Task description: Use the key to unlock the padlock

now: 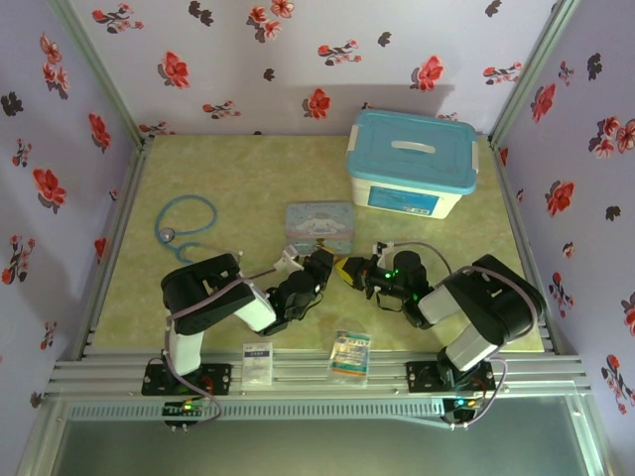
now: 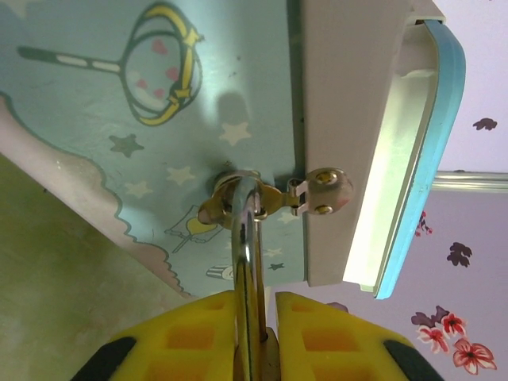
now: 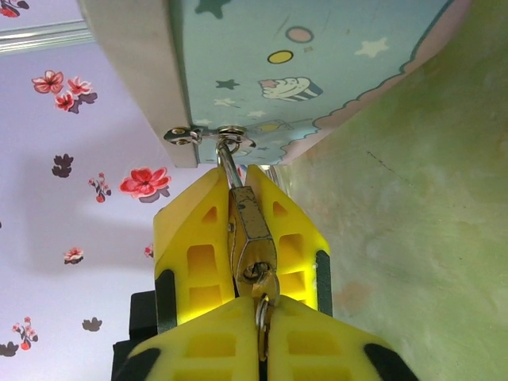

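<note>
Top: left tool [image 1: 323,266] & right tool [image 1: 354,270] meet nose to nose at centre frame, just below cartoon tin [image 1: 319,226].

Left wrist: left tool pinched narrow on padlock [image 2: 248,262] body; shackle runs straight up frame to tin's hasp [image 2: 317,192].

Right wrist: brass body upright mid-frame, keyhole end down. Key [image 3: 259,287] meets it from below on same axis, right tool clamped on it.

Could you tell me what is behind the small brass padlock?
The pastel cartoon tin, its metal hasp holding the shackle. The left gripper's yellow fingers cover the padlock's sides; the small key's blade is hidden.
</note>
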`<state>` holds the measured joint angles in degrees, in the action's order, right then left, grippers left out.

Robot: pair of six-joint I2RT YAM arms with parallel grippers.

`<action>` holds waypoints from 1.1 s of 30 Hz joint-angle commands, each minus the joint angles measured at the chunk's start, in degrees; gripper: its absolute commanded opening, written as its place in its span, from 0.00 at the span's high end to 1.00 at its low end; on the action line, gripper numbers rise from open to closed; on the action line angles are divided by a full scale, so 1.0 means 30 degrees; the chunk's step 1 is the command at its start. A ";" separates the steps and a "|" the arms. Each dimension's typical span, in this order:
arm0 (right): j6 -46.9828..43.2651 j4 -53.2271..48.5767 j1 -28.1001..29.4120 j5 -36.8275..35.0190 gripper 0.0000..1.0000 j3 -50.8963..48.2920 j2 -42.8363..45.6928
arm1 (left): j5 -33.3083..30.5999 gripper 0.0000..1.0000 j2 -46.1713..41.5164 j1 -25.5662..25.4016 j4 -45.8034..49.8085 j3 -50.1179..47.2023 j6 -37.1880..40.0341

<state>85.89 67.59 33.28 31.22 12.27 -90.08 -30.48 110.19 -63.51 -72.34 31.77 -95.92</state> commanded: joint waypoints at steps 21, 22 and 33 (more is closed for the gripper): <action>-1.4738 -2.4056 0.1667 -0.6795 0.65 0.4003 1.0465 | 0.1071 1.00 0.0260 -0.0687 -0.0834 0.0059 0.0614; -1.5804 -2.5196 0.2149 -0.7842 0.64 0.4505 1.0675 | 0.1071 1.00 0.0226 -0.0680 -0.0820 0.0022 0.0624; -2.3064 -2.7754 0.3637 -1.1024 0.62 0.6257 1.0646 | 0.1338 1.00 0.0007 -0.0681 -0.0513 -0.0293 0.0433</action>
<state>24.12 -13.10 43.20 1.48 30.39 -57.06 -26.65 110.67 -65.32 -71.79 31.53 -95.48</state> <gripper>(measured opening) 0.383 0.147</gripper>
